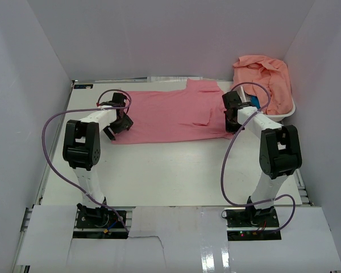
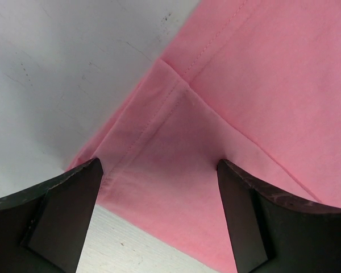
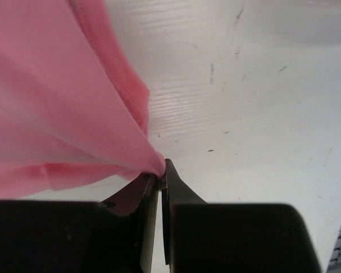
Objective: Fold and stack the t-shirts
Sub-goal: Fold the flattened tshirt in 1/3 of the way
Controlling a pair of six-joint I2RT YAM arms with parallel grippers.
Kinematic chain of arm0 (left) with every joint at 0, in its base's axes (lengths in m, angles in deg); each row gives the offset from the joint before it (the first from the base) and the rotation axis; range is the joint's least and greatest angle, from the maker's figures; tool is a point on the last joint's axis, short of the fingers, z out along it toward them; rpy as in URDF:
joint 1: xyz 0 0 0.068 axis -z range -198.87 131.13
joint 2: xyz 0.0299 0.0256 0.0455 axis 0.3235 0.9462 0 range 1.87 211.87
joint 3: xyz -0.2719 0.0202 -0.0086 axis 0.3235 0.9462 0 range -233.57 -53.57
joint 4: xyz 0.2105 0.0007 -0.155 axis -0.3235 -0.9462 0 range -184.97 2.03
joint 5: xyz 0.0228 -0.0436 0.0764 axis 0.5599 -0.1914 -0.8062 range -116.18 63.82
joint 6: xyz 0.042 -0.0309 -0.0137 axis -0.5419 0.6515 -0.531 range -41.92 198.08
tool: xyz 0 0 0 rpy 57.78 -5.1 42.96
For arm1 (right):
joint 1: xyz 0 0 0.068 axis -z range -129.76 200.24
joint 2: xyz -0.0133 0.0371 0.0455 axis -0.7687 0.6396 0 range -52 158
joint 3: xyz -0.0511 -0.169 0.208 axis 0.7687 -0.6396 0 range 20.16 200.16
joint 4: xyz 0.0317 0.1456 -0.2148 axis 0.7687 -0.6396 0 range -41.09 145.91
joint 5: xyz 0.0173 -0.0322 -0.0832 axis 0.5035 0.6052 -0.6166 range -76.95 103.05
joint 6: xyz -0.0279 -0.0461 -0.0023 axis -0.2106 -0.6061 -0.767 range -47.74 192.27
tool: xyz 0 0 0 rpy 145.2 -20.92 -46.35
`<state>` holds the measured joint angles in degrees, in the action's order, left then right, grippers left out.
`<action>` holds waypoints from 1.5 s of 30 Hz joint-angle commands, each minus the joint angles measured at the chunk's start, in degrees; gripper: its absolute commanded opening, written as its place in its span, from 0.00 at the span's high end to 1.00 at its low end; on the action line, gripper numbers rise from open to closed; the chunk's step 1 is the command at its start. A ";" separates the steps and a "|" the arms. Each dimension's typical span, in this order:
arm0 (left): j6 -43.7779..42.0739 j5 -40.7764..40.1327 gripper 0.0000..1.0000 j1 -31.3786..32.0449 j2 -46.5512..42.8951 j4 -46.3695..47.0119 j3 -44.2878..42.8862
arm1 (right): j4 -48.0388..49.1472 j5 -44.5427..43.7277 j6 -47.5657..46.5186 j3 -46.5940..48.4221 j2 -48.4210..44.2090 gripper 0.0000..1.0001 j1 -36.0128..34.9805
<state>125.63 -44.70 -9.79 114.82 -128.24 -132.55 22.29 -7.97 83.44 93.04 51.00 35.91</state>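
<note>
White tabletop, plain walls round it. Pink t-shirt lies spread flat across the far middle, long side running left-right. Its right near edge is in the right gripper: jaws pressed together on a small pinch of cloth, w/ the rest draping off to one side. At the other end the left gripper hangs over the hem corner, jaws wide apart, straddling it, nothing held.

Risks as I see them:
- Right pinch looks thin, just a tip of fabric. Any brisk lift or pull and it could slip out, esp. w/ the shirt's weight dragging on the table.
- Only one end is gripped. If the right arm moves before the left closes, the shirt prob. skews and bunches, so the fold comes out crooked.
- Left jaws sit right at the corner's edge; coming down a bit off, they may catch table or only the hem.

Far right, peach t-shirts are heaped in a white basket, close by the right arm. A wide swing could snag them.
</note>
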 commanded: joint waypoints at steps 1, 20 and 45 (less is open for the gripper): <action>1.32 0.07 0.07 -0.29 2.89 1.60 0.67 | -4.07 -9.56 -1.07 3.49 2.11 0.92 0.09; 1.49 -0.55 0.07 -0.29 1.58 -0.16 -0.21 | -5.41 -14.86 2.00 0.78 -0.69 0.34 -1.67; -4.92 -0.90 0.04 -0.20 -14.43 -3.94 1.55 | 8.49 2.30 0.42 -8.81 -1.49 0.48 1.58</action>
<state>121.35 -45.27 -9.75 100.64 -131.69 -131.39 29.24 -4.99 84.45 82.57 49.02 37.07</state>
